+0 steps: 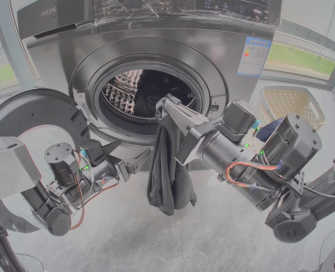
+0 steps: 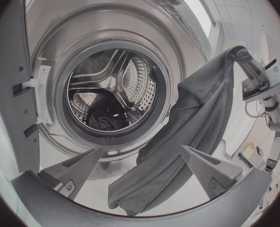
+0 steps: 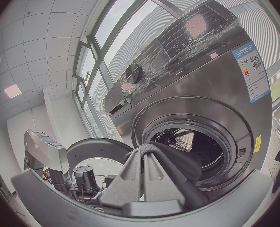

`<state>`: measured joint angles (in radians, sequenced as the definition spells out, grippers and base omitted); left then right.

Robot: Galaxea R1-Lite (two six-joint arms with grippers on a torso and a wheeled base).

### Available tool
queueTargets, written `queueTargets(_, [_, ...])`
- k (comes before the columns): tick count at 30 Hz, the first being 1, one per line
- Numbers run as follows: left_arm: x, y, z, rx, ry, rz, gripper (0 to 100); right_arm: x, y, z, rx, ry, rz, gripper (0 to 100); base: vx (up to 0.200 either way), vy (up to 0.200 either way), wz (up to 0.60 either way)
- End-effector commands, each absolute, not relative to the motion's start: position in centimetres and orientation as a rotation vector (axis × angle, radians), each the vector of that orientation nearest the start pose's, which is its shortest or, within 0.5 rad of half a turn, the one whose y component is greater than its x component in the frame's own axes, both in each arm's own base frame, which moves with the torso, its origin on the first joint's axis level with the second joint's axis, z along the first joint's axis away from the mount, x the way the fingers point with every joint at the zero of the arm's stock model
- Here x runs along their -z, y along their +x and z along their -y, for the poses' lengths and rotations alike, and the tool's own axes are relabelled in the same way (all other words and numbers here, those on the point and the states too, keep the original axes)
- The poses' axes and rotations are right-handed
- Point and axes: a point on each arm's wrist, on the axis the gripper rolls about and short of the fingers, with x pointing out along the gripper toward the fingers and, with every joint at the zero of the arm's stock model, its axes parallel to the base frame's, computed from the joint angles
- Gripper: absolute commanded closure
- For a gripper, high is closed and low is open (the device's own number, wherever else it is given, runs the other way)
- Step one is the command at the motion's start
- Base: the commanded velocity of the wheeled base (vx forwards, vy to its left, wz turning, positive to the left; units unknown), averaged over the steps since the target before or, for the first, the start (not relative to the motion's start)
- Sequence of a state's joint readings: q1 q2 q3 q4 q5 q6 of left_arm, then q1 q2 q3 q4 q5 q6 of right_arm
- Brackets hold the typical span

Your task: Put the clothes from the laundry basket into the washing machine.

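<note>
My right gripper (image 1: 170, 104) is shut on the top of a dark grey garment (image 1: 167, 163), held just in front of the open mouth of the washing machine (image 1: 148, 95). The cloth (image 2: 184, 133) hangs down long and loose, its lower end near the floor. In the right wrist view the closed fingers (image 3: 143, 171) pinch the fabric (image 3: 177, 164) before the drum opening. My left gripper (image 1: 131, 153) sits low and left of the garment, open and empty, its fingertips (image 2: 97, 153) apart. A dark piece of clothing (image 2: 103, 122) lies inside the drum.
The round door (image 1: 31, 114) of the machine stands swung open to the left, behind my left arm. A cream laundry basket (image 1: 292, 102) sits on the floor at the right of the machine, with a dark blue cloth (image 1: 269, 129) at its near edge. Grey floor lies below.
</note>
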<state>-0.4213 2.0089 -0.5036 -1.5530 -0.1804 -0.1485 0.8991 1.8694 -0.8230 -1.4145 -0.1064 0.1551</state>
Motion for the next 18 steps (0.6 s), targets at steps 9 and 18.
queueTargets(9, [-10.0, 31.5, 14.7, 0.6, -0.143, 0.044, 0, -20.7, 20.8, -26.6, -0.822, 0.328, 0.261, 100, 0.0, 0.0, 0.0])
queueTargets(18, [-11.8, 28.7, 14.0, 0.627, -0.131, 0.058, 0, -20.8, 21.7, -26.5, -0.79, 0.33, 0.267, 100, 0.0, 0.0, 0.0])
